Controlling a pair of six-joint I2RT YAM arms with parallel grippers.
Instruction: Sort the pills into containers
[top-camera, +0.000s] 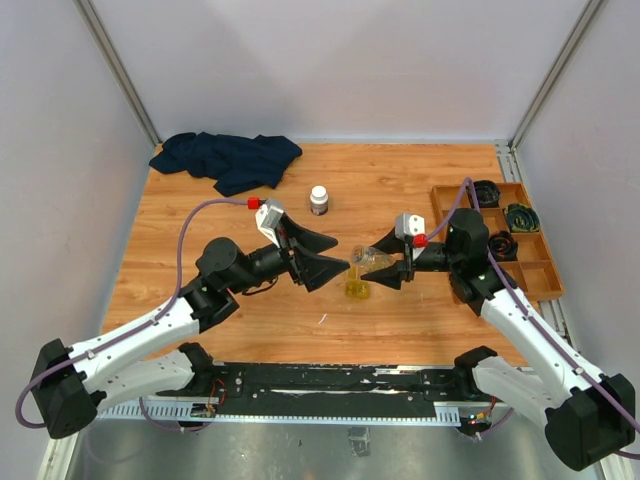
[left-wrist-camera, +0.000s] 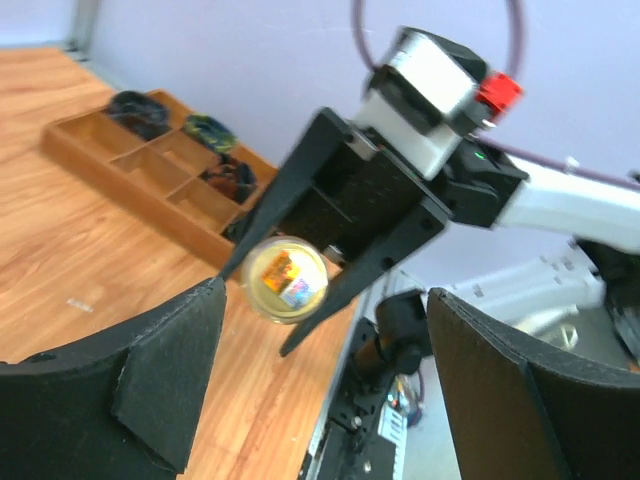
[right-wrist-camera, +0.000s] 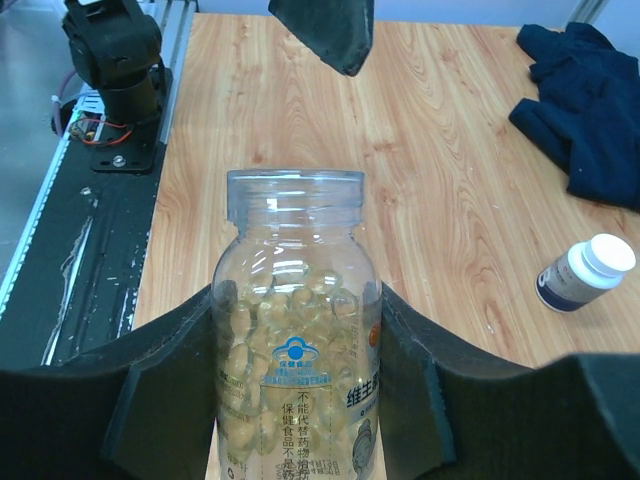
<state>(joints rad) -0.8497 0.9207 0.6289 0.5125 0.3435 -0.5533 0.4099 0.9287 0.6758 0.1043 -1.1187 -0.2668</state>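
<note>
Firmly clasped in the right tool (top-camera: 383, 268), the capped pill vial (right-wrist-camera: 295, 330) faces the left tool (top-camera: 340, 255), spread wide and empty at nine o'clock; yellow case (top-camera: 357, 289) lies on the table (top-camera: 400, 190) at six.

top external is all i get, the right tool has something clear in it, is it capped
Observer: Yes. The right wrist view shows the clear bottle in the right tool with a clear cap over its mouth.
Operator: anything inside
Observer: Pale yellow capsules fill it to about the shoulder.
Operator: is the left tool carrying anything then
Observer: No. The left wrist view shows the left tool wide open and holding nothing.
</note>
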